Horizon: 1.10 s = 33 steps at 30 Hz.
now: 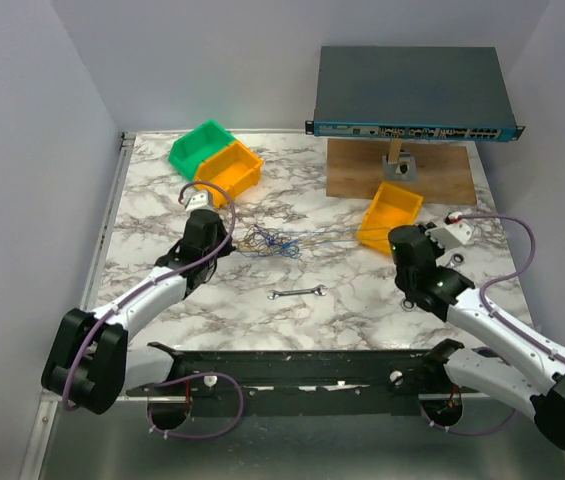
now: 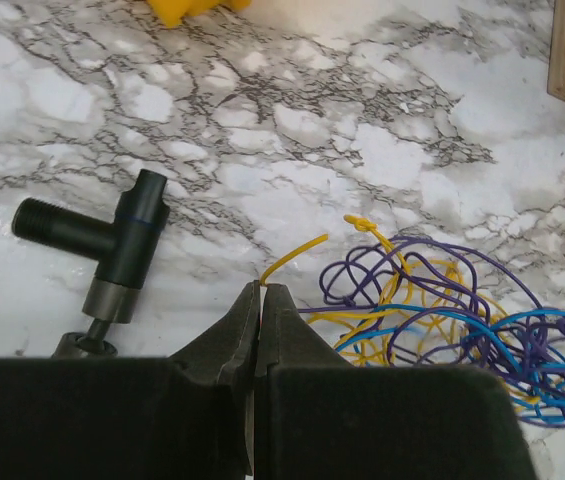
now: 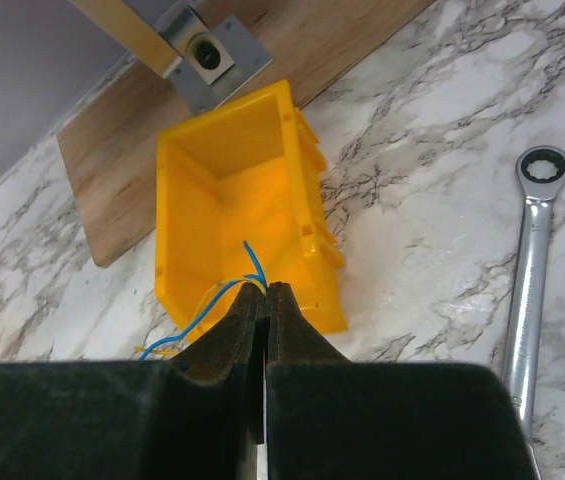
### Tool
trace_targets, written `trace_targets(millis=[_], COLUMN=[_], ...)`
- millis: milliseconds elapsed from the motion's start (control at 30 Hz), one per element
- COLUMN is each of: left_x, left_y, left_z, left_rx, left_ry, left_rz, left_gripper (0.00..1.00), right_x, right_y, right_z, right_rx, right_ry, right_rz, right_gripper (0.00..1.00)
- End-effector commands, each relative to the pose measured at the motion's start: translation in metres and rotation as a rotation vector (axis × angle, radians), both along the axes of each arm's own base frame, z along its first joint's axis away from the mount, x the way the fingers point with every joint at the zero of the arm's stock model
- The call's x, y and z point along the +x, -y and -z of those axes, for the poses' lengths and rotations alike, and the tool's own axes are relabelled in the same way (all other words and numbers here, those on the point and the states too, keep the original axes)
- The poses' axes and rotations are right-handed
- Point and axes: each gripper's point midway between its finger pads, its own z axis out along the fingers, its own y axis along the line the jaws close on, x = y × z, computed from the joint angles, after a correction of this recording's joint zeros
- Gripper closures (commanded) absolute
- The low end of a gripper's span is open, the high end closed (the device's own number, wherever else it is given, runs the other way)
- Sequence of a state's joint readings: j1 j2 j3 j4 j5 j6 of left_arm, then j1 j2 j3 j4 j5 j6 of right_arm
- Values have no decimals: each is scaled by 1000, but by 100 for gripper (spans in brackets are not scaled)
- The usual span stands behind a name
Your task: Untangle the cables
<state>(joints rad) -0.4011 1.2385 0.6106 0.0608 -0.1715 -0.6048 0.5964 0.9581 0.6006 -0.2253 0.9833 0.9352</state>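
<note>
Cables: left fingers clamp a yellow strand, right fingers clamp blue strands.

Tabletop: marble-pattern, smooth, slight sheen.
Bin: yellow plastic, glossy.
Board: wood, matt, visible grain.
Wrench: polished silver metal.
Cables: smooth plastic sheath.

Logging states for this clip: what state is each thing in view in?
Left gripper: jaws shut on yellow cable.
Right gripper: jaws shut on blue cable.
Cables: tangled in one clump.
Yellow bin: looks empty.
Wrench: lying flat.
</note>
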Motion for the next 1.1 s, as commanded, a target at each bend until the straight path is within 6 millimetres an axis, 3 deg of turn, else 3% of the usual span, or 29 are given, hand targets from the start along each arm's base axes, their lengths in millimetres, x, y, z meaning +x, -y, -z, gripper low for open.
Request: trace_targets(millis=[0,133,200,267,300,333,400,433,600,767,900,1067], left_x=[-6,-5,-5,-10,-13,-16,-20,-21,-18,-18,-19,-20], left_y=[-31,-9,9,31,39,47,54,56,60,62,63,62], left_z=[0,-6,-11,-19,-22,-26,-29,-28,-23,-22,-24,-24], left_rx=[15,2,-19,-73,-99,-128,-153,-154,-147,-148,-152,-149], left_ry=[18,27,43,84,107,137,157,154,117,110,116,120], left_rz=[-153,-2,109,235,280,329,376,388,404,417,425,427], left_gripper=[100,100,100,100,100,100,100,100,100,100,100,100], right_x=[-10,1,6,0,-12,-21,-36,-40,-38,-53,-56,-57], right_y=[24,-9,-41,-104,-135,-156,-188,-199,-244,-294,-319,-343], right_z=[-20,-25,-31,-41,-45,-45,-45,-42,-14,8,24,39], right_rx=[-54,-45,-59,-106,-102,-81,-39,-31,-104,-161,-166,-180], right_ry=[44,64,97,173,212,224,220,199,66,6,-30,-41], right_rz=[93,-132,-343,-751,-948,-1075,-1277,-1345,-1466,-1599,-1630,-1632], right_gripper=[99,99,97,69,46,31,9,4,7,13,15,33])
